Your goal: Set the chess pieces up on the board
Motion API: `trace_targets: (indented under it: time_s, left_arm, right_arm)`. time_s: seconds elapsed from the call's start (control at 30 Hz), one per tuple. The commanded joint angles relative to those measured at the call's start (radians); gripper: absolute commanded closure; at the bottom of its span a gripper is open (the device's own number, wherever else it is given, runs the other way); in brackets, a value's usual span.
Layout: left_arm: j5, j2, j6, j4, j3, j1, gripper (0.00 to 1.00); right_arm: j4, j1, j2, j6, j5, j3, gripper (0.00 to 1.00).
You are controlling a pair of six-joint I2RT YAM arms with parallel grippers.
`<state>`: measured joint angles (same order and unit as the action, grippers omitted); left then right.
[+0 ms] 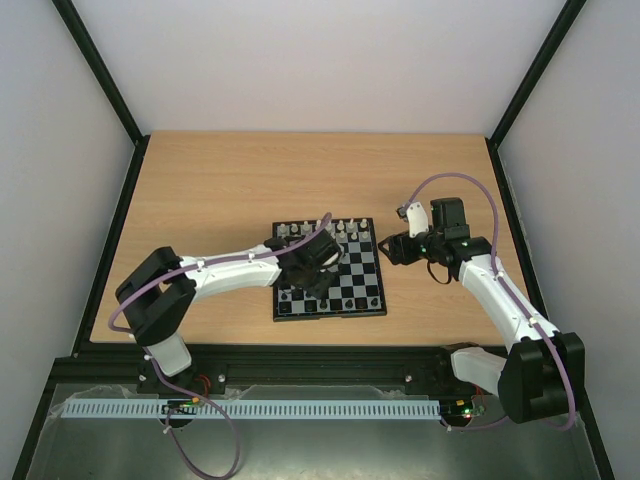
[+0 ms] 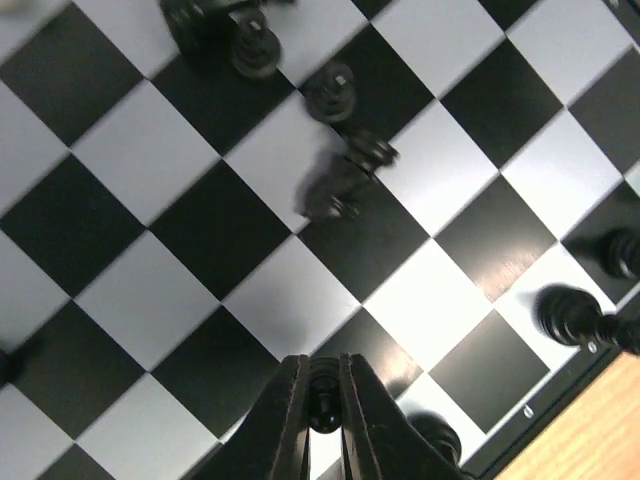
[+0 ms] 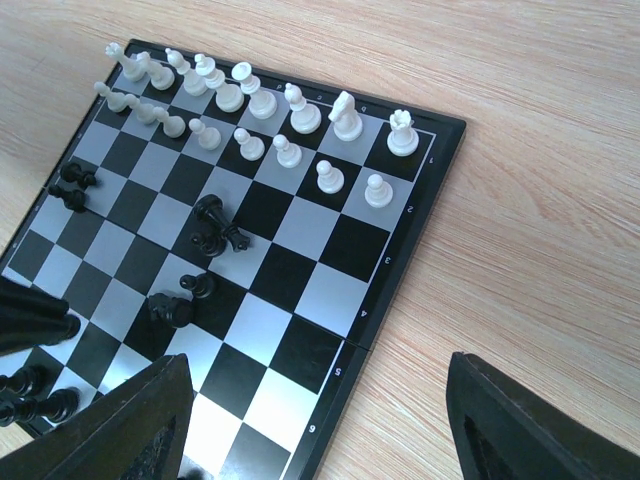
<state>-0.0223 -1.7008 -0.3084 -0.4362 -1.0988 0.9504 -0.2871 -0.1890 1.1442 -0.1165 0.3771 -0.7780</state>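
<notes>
Black fingers of the left gripper are pressed together on a tiny black chessman, a pawn by its round head, low over the chessboard. Another black piece stands just beside the outer face of the right-hand finger. The lift, I judge, should therefore go straight up, with no sideways swing, until the pinched piece is above it.

Ahead of the jaws and well apart from them, a couple of toppled black pieces appear to lie across a square boundary, with upright ones beyond. The carry should pass above these, not through them. Off to the right of the jaws, more black men sit near the board's border.

A slack grip would probably let so small a piece tilt. It wants setting down upright in the middle of its square before the fingers part.

Further right, the right gripper hangs with its jaws spread wide, holding nothing, at the board's edge above the wooden table. Beyond its jaws the white pieces stand in two rows.
</notes>
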Motion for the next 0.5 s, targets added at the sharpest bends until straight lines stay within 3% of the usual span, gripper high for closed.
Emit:
trace_targets:
  time_s: [0.0, 0.47]
  left_arm:
    - [0.041, 0.014, 0.03, -0.048, 0.014, 0.026, 0.95]
    - [0.051, -0.036, 0.032, -0.051, 0.017, 0.042, 0.95]
  right_arm:
    - [-0.038, 0.005, 0.0, -0.009, 0.018, 0.011, 0.29]
    - [-0.04, 0.005, 0.0, -0.009, 0.021, 0.011, 0.29]
